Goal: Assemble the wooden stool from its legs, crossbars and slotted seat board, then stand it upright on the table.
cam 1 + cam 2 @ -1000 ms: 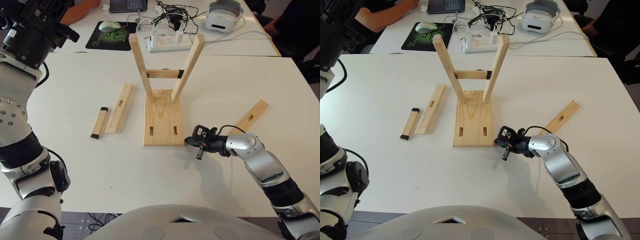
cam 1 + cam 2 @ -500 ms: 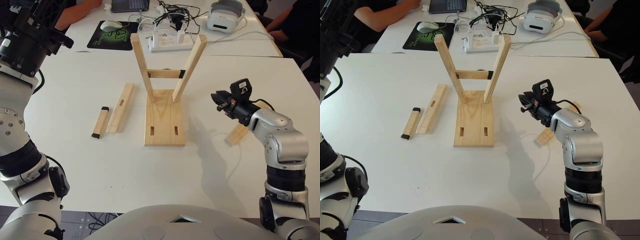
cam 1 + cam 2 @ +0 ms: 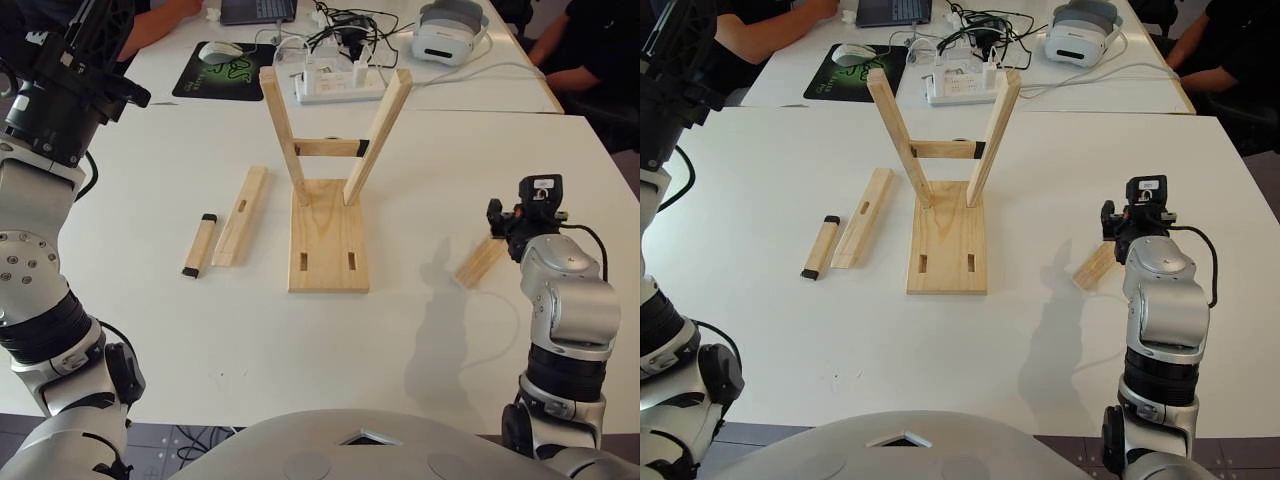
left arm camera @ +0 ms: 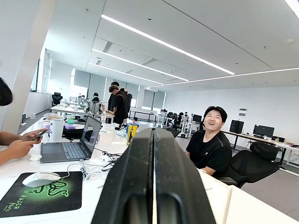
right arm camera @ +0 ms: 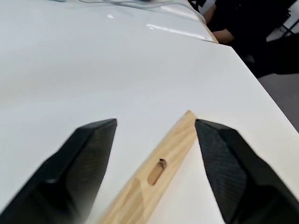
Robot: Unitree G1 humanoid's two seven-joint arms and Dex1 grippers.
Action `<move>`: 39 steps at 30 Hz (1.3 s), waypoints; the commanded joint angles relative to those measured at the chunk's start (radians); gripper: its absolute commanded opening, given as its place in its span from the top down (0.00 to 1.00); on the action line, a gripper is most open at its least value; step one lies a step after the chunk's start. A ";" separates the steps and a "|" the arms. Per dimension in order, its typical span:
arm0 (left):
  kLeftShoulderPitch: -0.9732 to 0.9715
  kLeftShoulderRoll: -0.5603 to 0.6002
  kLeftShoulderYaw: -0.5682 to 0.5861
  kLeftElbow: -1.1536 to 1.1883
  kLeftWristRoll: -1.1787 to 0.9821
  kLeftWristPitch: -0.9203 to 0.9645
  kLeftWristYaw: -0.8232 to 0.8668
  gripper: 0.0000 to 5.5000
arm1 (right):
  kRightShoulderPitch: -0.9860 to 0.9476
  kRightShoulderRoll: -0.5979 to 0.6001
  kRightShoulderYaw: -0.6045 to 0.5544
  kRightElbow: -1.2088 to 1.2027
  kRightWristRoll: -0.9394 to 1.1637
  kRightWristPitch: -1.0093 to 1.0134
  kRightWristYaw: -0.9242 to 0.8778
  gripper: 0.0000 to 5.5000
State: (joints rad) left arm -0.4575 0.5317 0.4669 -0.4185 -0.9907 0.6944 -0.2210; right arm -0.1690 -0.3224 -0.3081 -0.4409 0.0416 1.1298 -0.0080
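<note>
Beneath right jaws, spread wide, loose leg [image 3: 479,263], far end hidden

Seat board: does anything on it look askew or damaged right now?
Nothing stands out. The seat board lies flat, two legs splay evenly from its far slots with a crossbar between; the near slots are empty.

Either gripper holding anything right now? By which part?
Nothing held. Right gripper is open over the loose slotted leg, fingers not closed on it. Left gripper is shut on nothing.
</note>
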 commanded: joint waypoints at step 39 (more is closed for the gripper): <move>-0.072 0.050 -0.030 0.099 0.114 -0.054 0.041 1.00 | 0.070 0.296 0.197 -0.121 0.160 0.474 0.117 0.62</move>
State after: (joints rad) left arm -0.5463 0.5635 0.4399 -0.3268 -0.8984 0.6332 -0.1737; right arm -0.1282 -0.0545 -0.1231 -0.5777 0.2090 1.5730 0.1270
